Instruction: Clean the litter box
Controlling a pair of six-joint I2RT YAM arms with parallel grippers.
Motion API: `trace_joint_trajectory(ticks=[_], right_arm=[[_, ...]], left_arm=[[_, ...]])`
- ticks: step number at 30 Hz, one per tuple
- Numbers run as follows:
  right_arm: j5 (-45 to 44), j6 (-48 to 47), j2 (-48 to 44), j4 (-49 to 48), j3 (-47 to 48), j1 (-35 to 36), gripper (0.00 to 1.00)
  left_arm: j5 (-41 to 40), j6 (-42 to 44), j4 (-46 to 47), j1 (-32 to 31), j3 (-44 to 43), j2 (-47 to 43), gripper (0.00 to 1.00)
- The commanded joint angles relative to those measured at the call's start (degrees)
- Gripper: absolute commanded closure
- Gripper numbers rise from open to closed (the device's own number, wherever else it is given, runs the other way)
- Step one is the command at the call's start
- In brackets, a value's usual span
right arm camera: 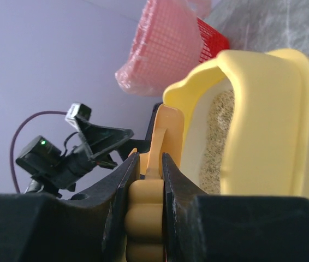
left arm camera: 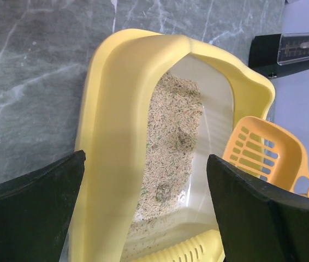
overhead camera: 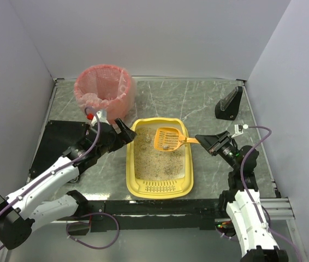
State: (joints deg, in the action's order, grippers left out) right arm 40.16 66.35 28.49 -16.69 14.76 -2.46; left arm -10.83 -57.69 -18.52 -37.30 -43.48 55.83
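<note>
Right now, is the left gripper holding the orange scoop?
No, the left gripper stands open beside the litter box; the right gripper is shut on the scoop by its handle.

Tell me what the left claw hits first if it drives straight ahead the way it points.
Probably the litter box: its yellow side wall fills the gap between the open left claw's jaws. Depth is unclear.

Yellow litter box [overhead camera: 131,164] with beige litter [overhead camera: 157,159], centre frame. Orange slotted scoop [overhead camera: 167,139]. Pink-lined basket [overhead camera: 83,93] upper left, on grey marbled table [overhead camera: 198,101].
</note>
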Motion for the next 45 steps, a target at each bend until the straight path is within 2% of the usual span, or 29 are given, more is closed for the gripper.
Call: trace_joint_trajectory(ticks=[1, 4, 8, 10, 13, 18, 21, 30, 34, 37, 38, 40, 41, 43, 44, 45], right_arm=[[1.06, 2.37, 3.66, -2.55, 1.76, 0.35, 1.00], [1.41, 4.58, 5.86, -3.79, 4.21, 0.61, 1.00], [-0.17, 3.88, 7.80, 3.40, 10.70, 2.10, 1.00], [-0.52, 3.61, 9.29, 3.07, 12.39, 2.20, 1.00], [0.00, 5.72, 12.97, -1.58, 14.58, 5.00, 1.00], [-1.31, 5.02, 20.89, -0.01, 23.63, 10.01, 1.00], [-5.78, 5.20, 25.81, -0.89, 28.90, 14.40, 1.00], [-15.09, 5.11, 47.25, 1.74, 53.59, 23.19, 1.00], [-19.14, 4.85, 59.88, 1.83, 63.88, 26.01, 1.00], [-22.22, -2.95, 69.28, 6.46, 75.02, 28.46, 1.00], [-23.19, -10.63, 71.77, 9.02, 83.15, 29.17, 1.00], [-27.91, -18.67, 78.54, 16.46, 91.72, 31.97, 1.00], [-29.95, -28.11, 80.65, 19.38, 99.15, 33.03, 1.00], [-35.57, -36.33, 86.19, 26.49, 109.45, 35.84, 1.00], [-37.59, -44.90, 87.77, 28.01, 111.95, 36.81, 1.00], [-39.35, -48.56, 89.79, 29.42, 113.63, 37.61, 1.00]], left_arm=[[-3.75, 0.48, -3.18, 0.47, -1.43, -1.69, 0.03], [-7.09, -0.40, -5.73, 0.82, -0.99, -3.79, 0.03], [-11.40, -1.37, -8.72, 1.70, -0.37, -8.27, 0.03], [-12.90, -1.72, -10.38, 2.31, -0.11, -9.33, 0.03], [-13.95, -1.90, -11.97, 3.02, 0.42, -10.66, 0.03], [-14.92, -3.56, -14.61, 3.55, 0.68, -12.41, 0.03], [-14.66, -4.97, -15.75, 3.64, 2.17, -14.61, 0.03], [-16.06, -5.41, -19.88, 3.81, 3.23, -21.99, 0.03], [-15.98, -5.76, -20.50, 3.90, 4.02, -24.54, 0.03], [-14.75, -5.16, -20.59, 3.90, 4.20, -25.42, 0.03], [-14.49, -5.06, -20.59, 3.90, 4.11, -25.68, 0.03], [-13.78, -4.63, -20.68, 3.99, 3.93, -25.60, 0.03], [-13.78, -4.71, -21.11, 3.90, 3.93, -25.51, 0.03], [-13.52, -4.71, -21.55, 3.99, 3.67, -25.60, 0.03], [-13.52, -4.62, -21.73, 3.99, 3.67, -25.60, 0.03], [-13.52, -4.80, -21.73, 3.99, 3.76, -25.60, 0.03]])
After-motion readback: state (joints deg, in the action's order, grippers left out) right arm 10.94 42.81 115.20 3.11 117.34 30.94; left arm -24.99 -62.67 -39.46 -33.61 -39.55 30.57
